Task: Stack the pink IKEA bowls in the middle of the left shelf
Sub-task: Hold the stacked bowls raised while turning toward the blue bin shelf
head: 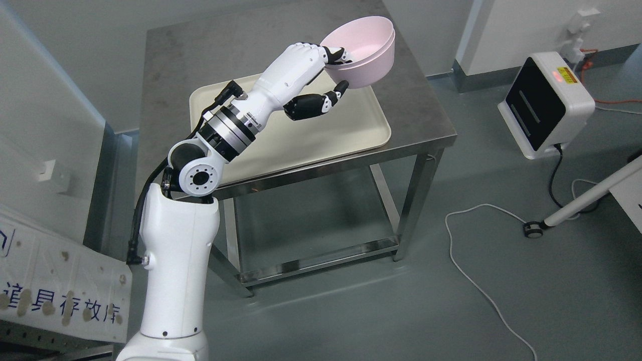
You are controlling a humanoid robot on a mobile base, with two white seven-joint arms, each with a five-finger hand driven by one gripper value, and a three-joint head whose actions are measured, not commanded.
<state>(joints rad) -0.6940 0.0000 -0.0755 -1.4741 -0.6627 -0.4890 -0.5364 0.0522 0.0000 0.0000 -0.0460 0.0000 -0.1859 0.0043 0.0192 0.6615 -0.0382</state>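
Observation:
A pink bowl (368,47) is held tilted in the air above the far right part of a steel table (426,120). My left hand (335,70) is shut on the bowl's near rim, fingers inside the bowl and thumb under its outer wall. The left arm (175,250) rises from the lower left and reaches over a cream tray (321,135) lying on the table. The right arm is out of view. No shelf shows in the head view.
A white and black box-shaped device (546,103) stands on the floor at the right, with cables (481,281) trailing over the floor. A white panel with blue print (60,296) sits at the lower left. A grey wall panel (45,125) stands at the left.

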